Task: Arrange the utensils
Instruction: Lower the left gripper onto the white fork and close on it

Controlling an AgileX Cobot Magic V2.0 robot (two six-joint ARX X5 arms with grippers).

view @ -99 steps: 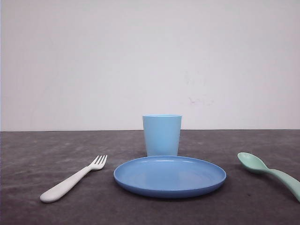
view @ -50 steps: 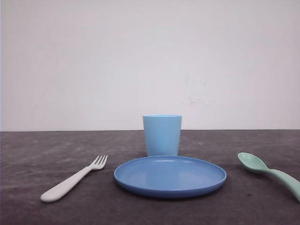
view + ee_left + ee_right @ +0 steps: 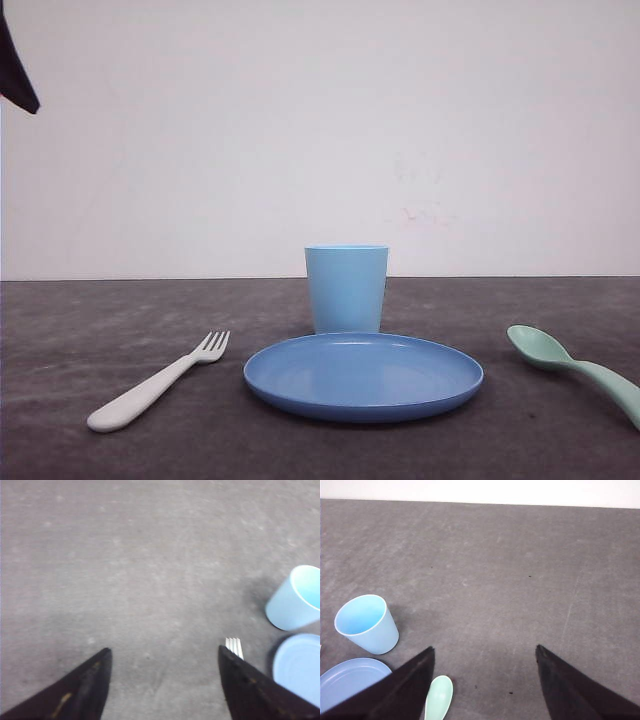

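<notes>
Fork [image 3: 155, 385]: white plastic, thick rounded handle; spoon [image 3: 575, 368] mint, oval bowl. Both pincers [image 3: 165, 680] [image 3: 485, 680] spread, seemingly empty.

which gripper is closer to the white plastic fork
Left. The open left gripper hovers above the white plastic fork, tines beside one finger; the right gripper hovers over the mint-green spoon.

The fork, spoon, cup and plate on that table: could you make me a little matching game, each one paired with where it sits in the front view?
Things:
1. white fork
2. mint-green spoon
3. light blue cup
4. round blue plate

Places:
A. centre of the table, nearest the camera
B. right of the plate
C. standing just behind the plate
D. left of the plate

Pairs: 1-D, 2-B, 3-C, 4-A
</notes>
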